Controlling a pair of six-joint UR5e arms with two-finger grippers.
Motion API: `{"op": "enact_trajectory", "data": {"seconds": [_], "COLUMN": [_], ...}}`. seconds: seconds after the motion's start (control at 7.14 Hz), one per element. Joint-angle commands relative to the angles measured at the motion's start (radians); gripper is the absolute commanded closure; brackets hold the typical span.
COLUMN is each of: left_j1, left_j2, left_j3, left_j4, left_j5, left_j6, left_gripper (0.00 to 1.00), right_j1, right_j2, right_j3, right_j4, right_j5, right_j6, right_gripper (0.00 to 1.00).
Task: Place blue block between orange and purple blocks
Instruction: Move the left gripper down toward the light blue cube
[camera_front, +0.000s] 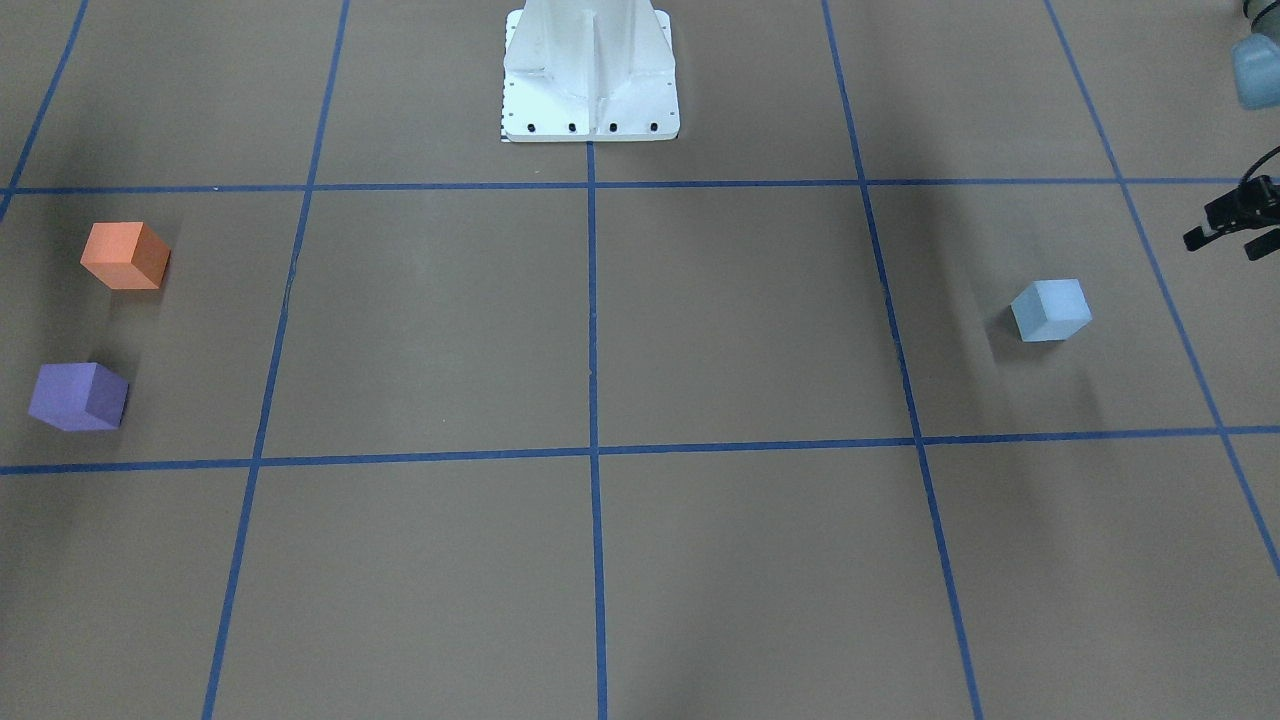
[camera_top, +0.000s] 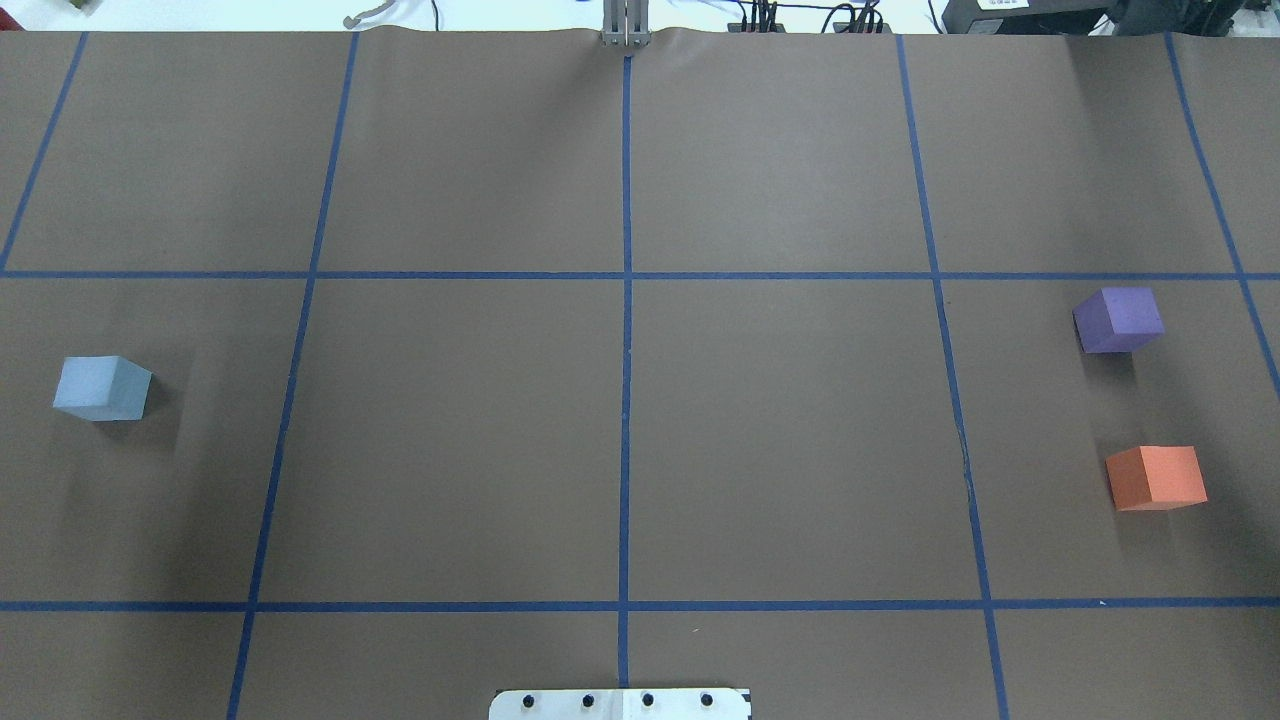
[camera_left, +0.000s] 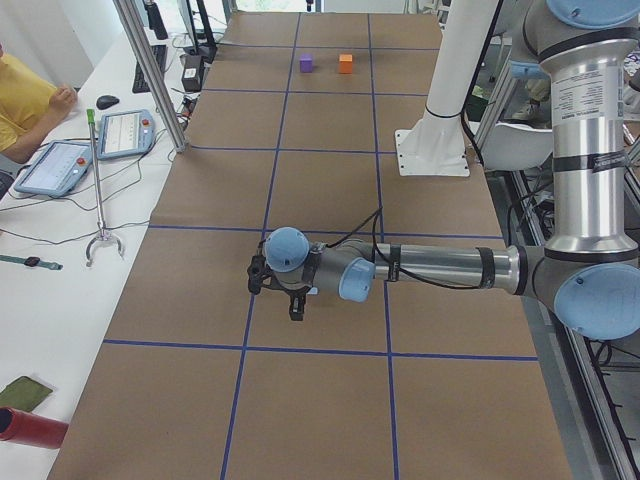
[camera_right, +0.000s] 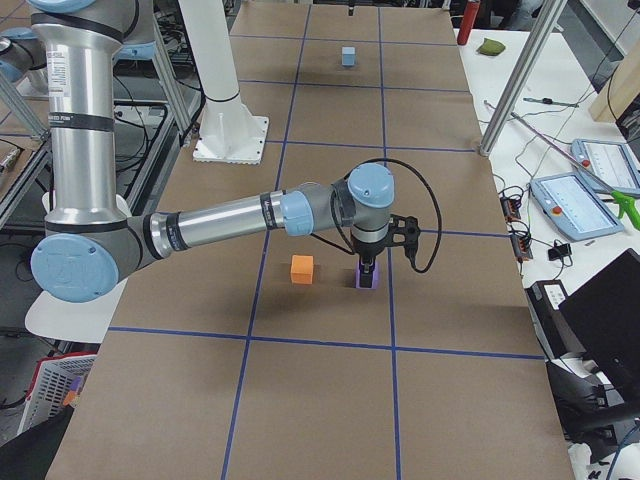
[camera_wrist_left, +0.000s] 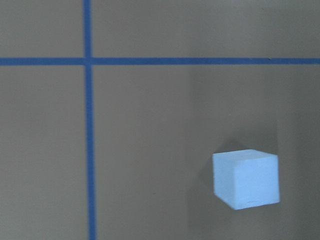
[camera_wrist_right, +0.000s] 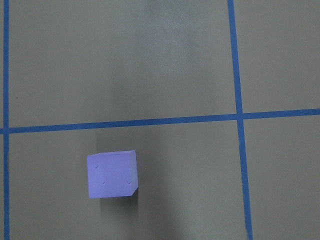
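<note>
Nearest the robot's edge of the surface (camera_top: 780, 440), orange (camera_top: 1155, 478) sits close to the right edge. A little farther out, blue (camera_top: 100, 388) rests alone by the left edge, well apart from the other two, the whole width away. Farther still, purple (camera_top: 1118, 320) stands just beyond orange along the same right edge, with a bare gap between them that looks snug for one more block.

The left arm (camera_left: 440, 268) reaches out high near blue. The left jaws, cut by the picture's border in the front view, seem parted and hold nothing. The right arm (camera_right: 220, 222) hangs over purple, and the right jaws are parted.

The step in hand looks like the reach for blue, with nothing of the task done yet. In the left wrist view blue lies low and to the right, so the left jaws should first centre over it. Blue sits nearly square with the tape lines, so the wrist should rotate only a little to meet two flat faces squarely. On placing, the right arm likely needs to clear off so neither neighbour gets nudged.
</note>
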Motion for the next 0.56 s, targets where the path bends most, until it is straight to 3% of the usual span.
{"op": "enact_trajectory", "data": {"seconds": [0.0, 0.28, 0.42], "left_j1": [0.151, 0.219, 0.277], "left_j2": [-0.014, -0.032, -0.036], "left_j3": [-0.007, -0.007, -0.007], "left_j4": [-0.112, -0.113, -0.114], "left_j5": [0.092, 0.128, 0.204], "left_j6": [-0.250, -0.328, -0.365], "left_gripper": [0.00, 0.00, 0.00], "right_j1": [0.000, 0.000, -0.002], "right_j2": [0.000, 0.000, 0.000], "right_j3": [0.001, 0.001, 0.001], "right_j4": [0.000, 0.000, 0.000], "right_j5": [0.024, 0.024, 0.024], "right_j6": [0.000, 0.000, 0.000], "right_gripper": [0.00, 0.00, 0.00]}}
